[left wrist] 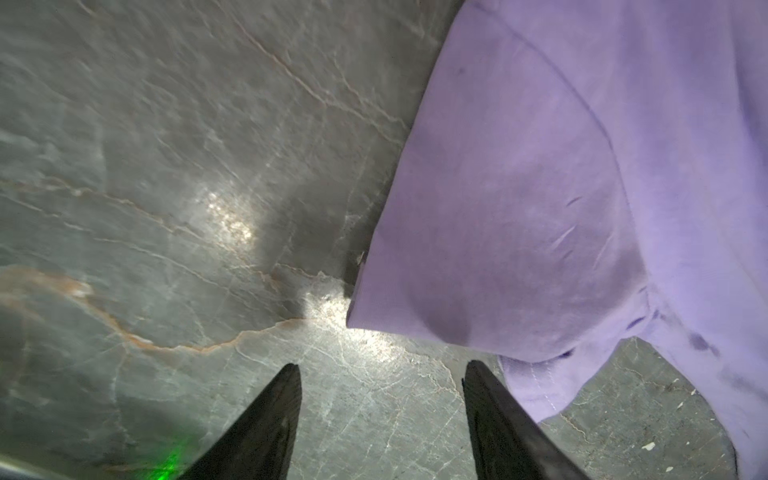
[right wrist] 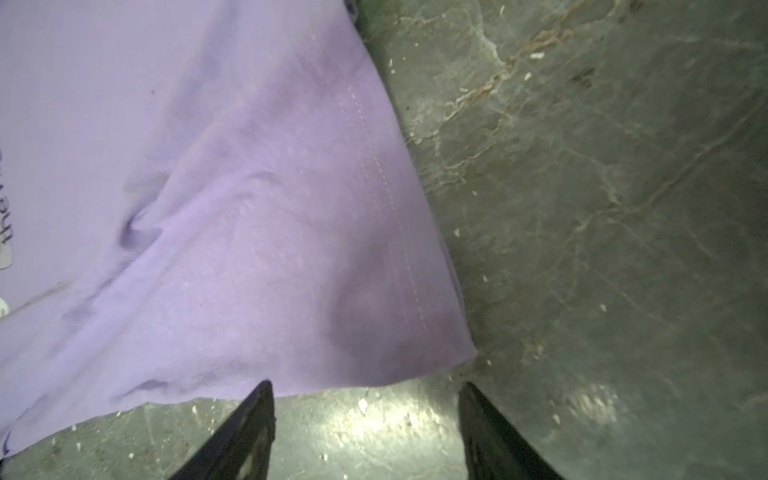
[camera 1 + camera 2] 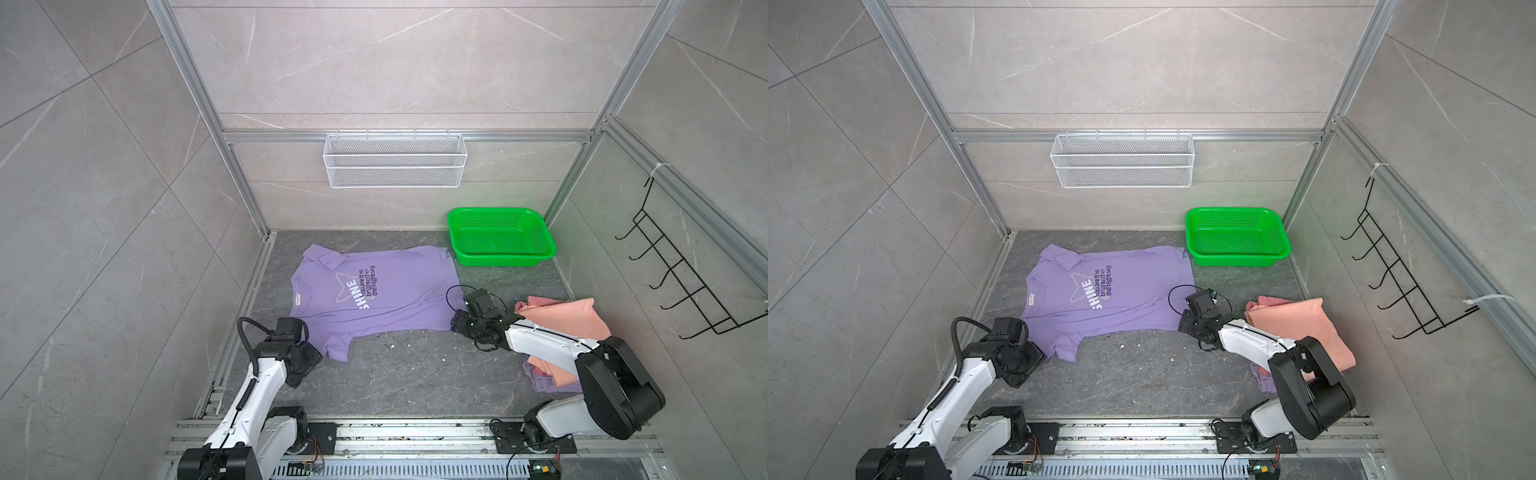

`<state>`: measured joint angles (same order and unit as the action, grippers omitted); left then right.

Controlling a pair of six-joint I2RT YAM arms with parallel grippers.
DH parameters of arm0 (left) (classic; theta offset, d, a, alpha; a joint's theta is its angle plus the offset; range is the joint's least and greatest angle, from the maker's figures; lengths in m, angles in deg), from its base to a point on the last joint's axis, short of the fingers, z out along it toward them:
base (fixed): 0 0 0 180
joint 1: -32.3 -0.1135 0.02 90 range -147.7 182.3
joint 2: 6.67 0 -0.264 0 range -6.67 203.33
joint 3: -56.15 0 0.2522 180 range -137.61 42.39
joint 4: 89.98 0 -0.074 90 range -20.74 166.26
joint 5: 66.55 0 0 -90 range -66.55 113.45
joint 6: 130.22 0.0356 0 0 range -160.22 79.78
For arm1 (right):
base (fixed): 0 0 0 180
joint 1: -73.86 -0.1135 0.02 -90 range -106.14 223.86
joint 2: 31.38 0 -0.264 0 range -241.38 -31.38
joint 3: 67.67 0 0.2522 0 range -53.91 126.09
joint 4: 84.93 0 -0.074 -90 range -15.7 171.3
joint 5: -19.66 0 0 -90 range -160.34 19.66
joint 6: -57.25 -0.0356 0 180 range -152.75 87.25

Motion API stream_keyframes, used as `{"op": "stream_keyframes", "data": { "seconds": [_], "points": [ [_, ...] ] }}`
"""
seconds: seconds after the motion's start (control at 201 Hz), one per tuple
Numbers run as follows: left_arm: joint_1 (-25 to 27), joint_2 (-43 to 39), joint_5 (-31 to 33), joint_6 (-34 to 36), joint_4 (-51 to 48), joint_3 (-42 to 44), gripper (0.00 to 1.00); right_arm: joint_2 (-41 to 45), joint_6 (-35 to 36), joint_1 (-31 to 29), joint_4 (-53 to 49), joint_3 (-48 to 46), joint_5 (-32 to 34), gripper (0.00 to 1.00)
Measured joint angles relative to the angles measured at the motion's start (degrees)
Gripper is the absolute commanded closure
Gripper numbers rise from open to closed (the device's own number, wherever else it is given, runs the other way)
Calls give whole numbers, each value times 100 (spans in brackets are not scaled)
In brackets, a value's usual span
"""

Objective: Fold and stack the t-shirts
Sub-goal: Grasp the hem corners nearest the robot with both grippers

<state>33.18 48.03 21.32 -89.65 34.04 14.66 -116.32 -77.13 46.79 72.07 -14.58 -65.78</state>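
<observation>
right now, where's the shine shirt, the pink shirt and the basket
shine shirt (image 3: 399, 299), in a top view, on the plain fabric beside the print
pink shirt (image 3: 561, 313), in a top view, on its upper folded face
basket (image 3: 505, 258), in a top view, on its front wall

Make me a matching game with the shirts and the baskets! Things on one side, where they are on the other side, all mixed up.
Things:
1. SHINE shirt
2. pink shirt
3. green basket
4. white basket

Places:
A. hanging up high at the back
B. lying on a second purple shirt, at the right
C. spread flat in the middle
D. standing in the back right corner

Pairs: 1-C, 2-B, 3-D, 4-A
</observation>
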Motion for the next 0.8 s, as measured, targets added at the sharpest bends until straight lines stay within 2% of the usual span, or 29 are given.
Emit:
{"op": "stream_keyframes", "data": {
  "seconds": [0.139,0.279,0.344,0.423,0.468,0.538,0.648,0.802],
  "points": [
    [0,332,-197,-142,494,212,49,-337,-35,0,98,160,57,31],
    [0,787,-442,-166,1078,129,75,-728,-107,0,160,505,262,35],
    [0,984,-498,-111,1246,63,87,-789,-118,0,181,544,350,46],
    [-2,1058,-540,-15,1270,39,100,-811,-160,4,170,546,413,72],
    [0,1005,-535,55,1187,17,100,-828,-197,4,133,546,428,83],
    [0,767,-490,122,938,-66,100,-826,-177,9,63,544,448,91],
    [0,26,-334,234,400,-356,100,-713,-94,9,-52,522,494,96],
    [0,-887,-247,317,-181,-848,100,-114,-57,11,-282,459,557,99]
  ]
}}
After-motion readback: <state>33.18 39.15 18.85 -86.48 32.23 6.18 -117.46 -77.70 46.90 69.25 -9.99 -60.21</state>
